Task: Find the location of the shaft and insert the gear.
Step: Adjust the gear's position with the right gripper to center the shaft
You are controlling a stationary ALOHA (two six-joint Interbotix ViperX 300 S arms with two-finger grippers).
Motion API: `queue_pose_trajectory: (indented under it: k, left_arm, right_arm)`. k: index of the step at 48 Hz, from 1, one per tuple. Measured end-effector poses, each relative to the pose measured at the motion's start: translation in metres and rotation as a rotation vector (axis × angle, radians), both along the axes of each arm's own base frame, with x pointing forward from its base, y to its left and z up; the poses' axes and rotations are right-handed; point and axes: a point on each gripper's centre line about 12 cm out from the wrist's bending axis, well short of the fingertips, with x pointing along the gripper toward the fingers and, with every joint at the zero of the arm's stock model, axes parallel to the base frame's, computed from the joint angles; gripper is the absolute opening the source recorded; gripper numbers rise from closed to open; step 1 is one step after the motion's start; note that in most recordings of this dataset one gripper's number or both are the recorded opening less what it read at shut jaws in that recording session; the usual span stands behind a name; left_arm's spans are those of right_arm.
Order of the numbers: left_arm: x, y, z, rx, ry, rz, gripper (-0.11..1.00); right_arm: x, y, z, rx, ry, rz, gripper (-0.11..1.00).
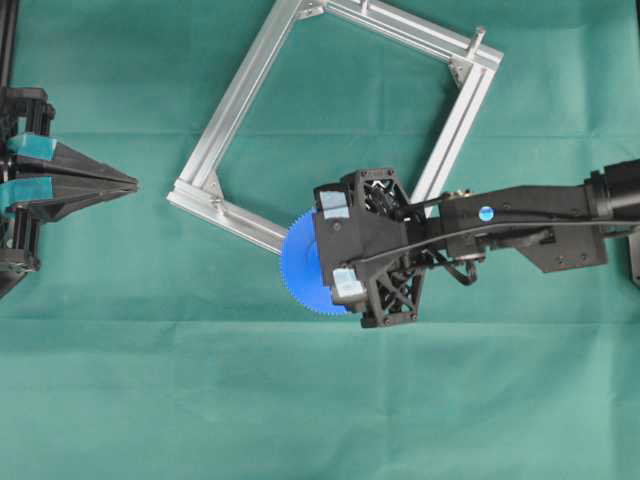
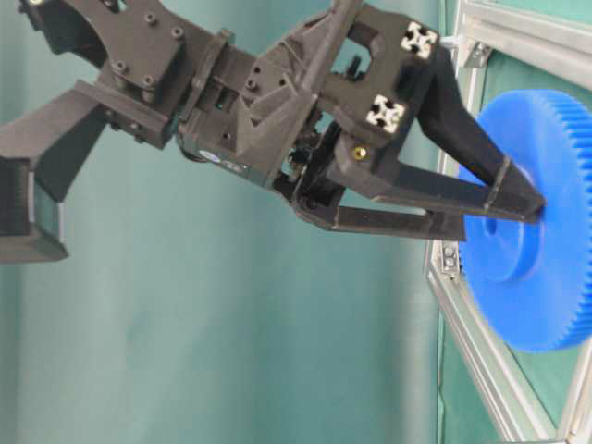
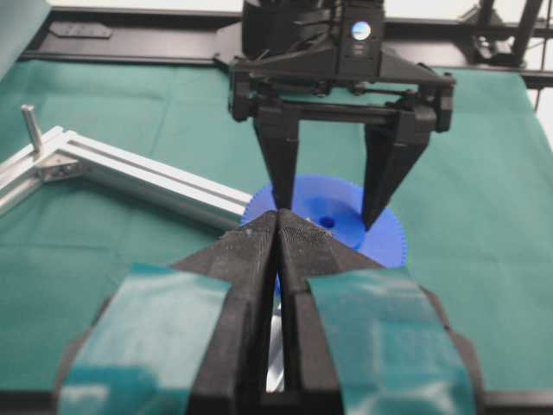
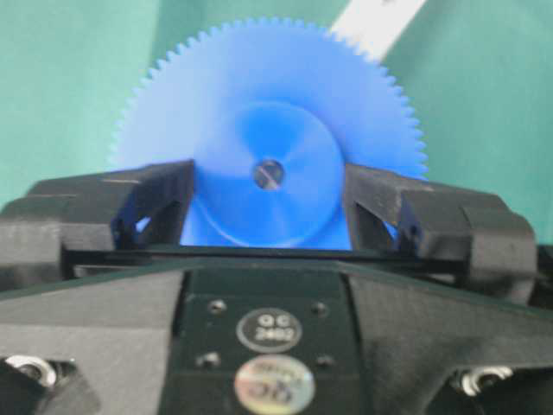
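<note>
The blue gear [image 1: 298, 270] is held up over the near corner of the square aluminium frame [image 1: 240, 95]. My right gripper [image 1: 335, 245] holds it, and in the right wrist view its fingers [image 4: 164, 186] press on either side of the raised hub. A small silvery tip, the shaft [image 4: 269, 173], shows inside the gear's centre hole; the rest of it is hidden under the gear. My left gripper [image 1: 133, 185] stays at the left edge of the cloth, shut and empty, pointing toward the gear [image 3: 389, 242].
A bare silver pin [image 1: 479, 37] stands at the frame's far right corner. The green cloth [image 1: 320, 400] covers the whole table. The right arm [image 1: 540, 215] stretches in from the right edge.
</note>
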Motion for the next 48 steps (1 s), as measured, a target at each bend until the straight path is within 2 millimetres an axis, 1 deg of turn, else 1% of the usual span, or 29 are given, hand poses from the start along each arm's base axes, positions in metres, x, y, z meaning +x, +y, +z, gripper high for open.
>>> queue_pose_trajectory:
  k: [5,14,28,34,48]
  left_arm:
    - [0.000,0.000,0.000,-0.002,0.000,0.000,0.01]
    - [0.000,0.000,0.000,-0.002,0.000,0.000,0.01]
    - [0.000,0.000,0.000,-0.001,-0.003,0.000,0.01]
    - [0.000,0.000,0.000,-0.003,0.000,-0.001,0.01]
    - [0.000,0.000,0.000,-0.005,0.000,-0.001,0.01]
  right_arm:
    - [-0.004,0.000,-0.002,0.001,0.000,0.001,0.69]
    - [-0.017,-0.002,-0.002,0.007,0.001,-0.010,0.69]
    - [-0.035,-0.011,-0.007,0.026,-0.010,-0.053,0.69]
    - [-0.038,-0.011,-0.011,0.025,-0.005,-0.052,0.69]
    - [-0.034,-0.010,-0.009,0.036,-0.044,-0.051,0.69]
